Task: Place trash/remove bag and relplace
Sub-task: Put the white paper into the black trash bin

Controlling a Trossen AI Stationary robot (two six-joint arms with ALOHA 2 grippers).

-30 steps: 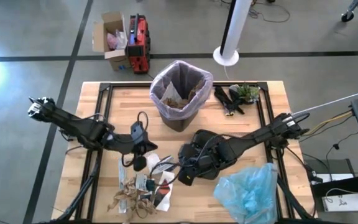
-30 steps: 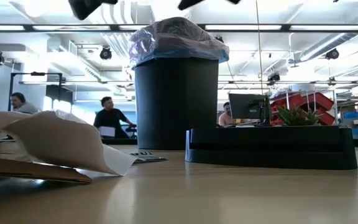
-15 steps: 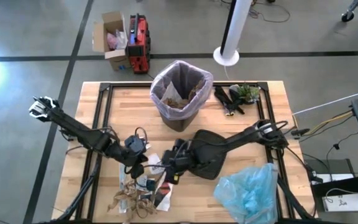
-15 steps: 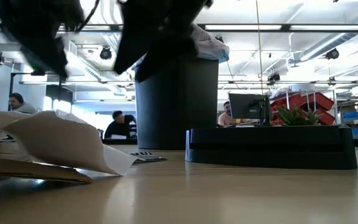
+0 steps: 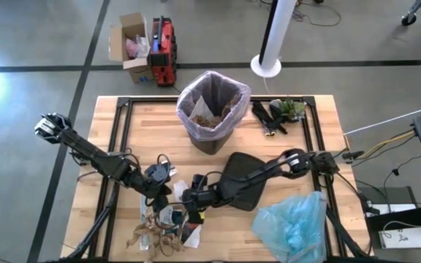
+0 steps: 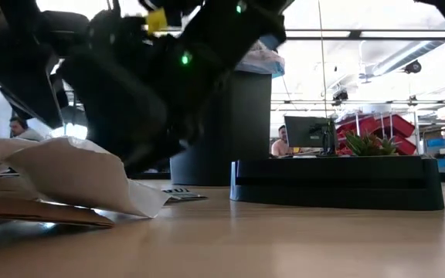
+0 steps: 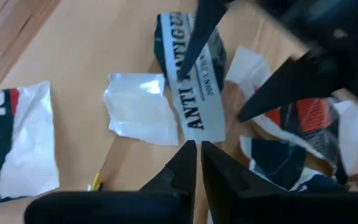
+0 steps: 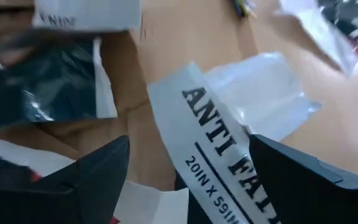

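The right gripper, fingers spread wide, hangs right over the long printed wrapper in the trash, which runs lengthwise between them, while the closed left gripper waits just beside.

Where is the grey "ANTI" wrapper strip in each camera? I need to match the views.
High view: not separable within the trash heap.
Low view: not identifiable.
Left wrist view: "ANTI" wrapper, just beyond the shut left hand.
Right wrist view: centre, between the open right hand's fingers.
Shared landmark: the white scrap beside it.
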